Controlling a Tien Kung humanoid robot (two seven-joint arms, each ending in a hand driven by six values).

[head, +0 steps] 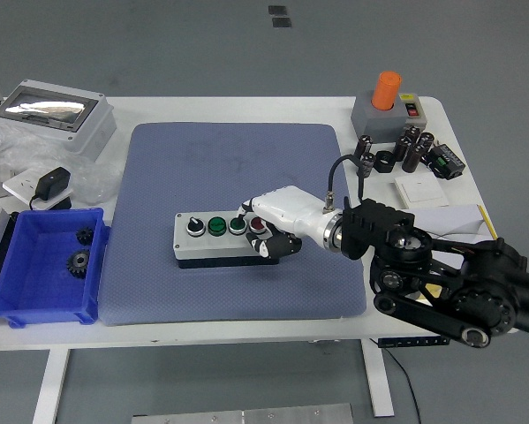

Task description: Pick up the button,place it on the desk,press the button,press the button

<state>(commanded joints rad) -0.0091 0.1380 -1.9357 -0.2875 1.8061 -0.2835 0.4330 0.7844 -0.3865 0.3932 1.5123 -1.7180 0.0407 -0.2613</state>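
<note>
Button box (226, 238) on the blue mat (233, 221), white table (246, 336), grey floor beyond.
It lies mid-mat, its right end under the right hand (273, 231), whose index fingertip is at the green button beside the red one (257, 224).

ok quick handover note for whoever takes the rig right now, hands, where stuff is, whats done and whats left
Right hand: over the right end of the button box, index finger reaching down to the green button beside the red one. Whether it is pressing cannot be told.
Left hand: not in view.
Button box: flat on the blue mat, mid-table, so placing looks done.
Left: confirm the press on that green button, then the second press.
</note>
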